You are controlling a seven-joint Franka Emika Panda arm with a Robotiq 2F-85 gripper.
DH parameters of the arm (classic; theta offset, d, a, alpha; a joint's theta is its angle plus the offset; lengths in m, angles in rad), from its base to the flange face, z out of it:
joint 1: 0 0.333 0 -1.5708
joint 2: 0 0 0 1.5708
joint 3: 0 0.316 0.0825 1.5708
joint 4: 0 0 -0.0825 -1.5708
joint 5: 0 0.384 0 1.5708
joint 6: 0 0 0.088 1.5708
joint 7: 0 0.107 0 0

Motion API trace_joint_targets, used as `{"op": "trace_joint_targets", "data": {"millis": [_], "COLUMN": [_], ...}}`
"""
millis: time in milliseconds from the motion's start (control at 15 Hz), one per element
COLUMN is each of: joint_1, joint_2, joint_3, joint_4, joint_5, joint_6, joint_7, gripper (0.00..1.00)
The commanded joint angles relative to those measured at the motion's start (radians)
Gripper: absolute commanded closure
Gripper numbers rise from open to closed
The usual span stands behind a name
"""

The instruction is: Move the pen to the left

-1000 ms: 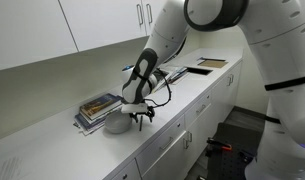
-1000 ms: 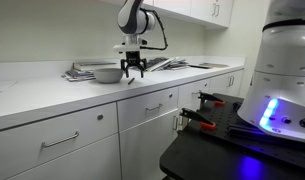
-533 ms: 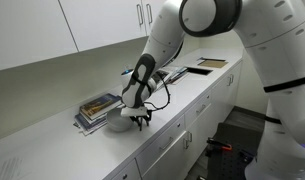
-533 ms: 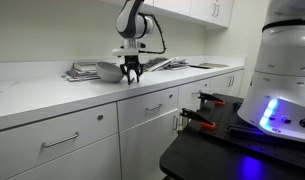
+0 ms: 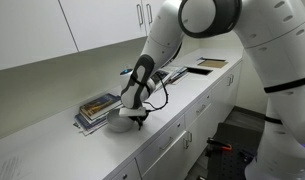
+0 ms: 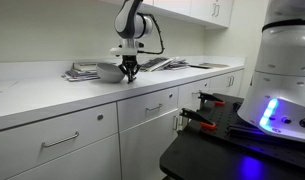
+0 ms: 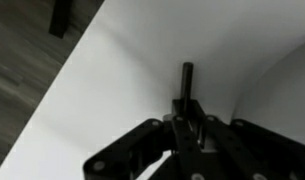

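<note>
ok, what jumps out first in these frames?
The white arm bent down over the countertop, its gripper closed on the pen in the wrist view. In an exterior view, a grey bowl sits right beside it, by a stack of books.

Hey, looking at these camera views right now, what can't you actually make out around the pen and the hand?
- The pen, in both exterior views: too small, and the hand sits over it.
- The pen's lower end, wrist view: hidden between the hand's fingers.
- The stacked books, in an exterior view: covers too small to read.
</note>
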Motion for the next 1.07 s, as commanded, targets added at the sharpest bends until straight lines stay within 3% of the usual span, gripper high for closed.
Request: {"op": "trace_joint_targets", "data": {"millis": [0, 333, 667, 800, 1000], "joint_1": [0.014, 0.002, 0.031, 0.067, 0.137], "joint_2": [-0.032, -0.11, -0.204, -0.251, -0.295], "joint_3": [-0.009, 0.008, -0.024, -0.05, -0.075], "joint_4": [-0.016, -0.051, -0.11, -0.156, -0.216], "joint_5": [0.036, 0.079, 0.042, -0.008, -0.099], "joint_6": [0.028, 0.025, -0.026, -0.036, -0.009], "joint_7": [-0.06, -0.162, -0.128, -0.035, 0.238], "gripper": [0.97, 0.97, 0.97, 0.97, 0.97]}}
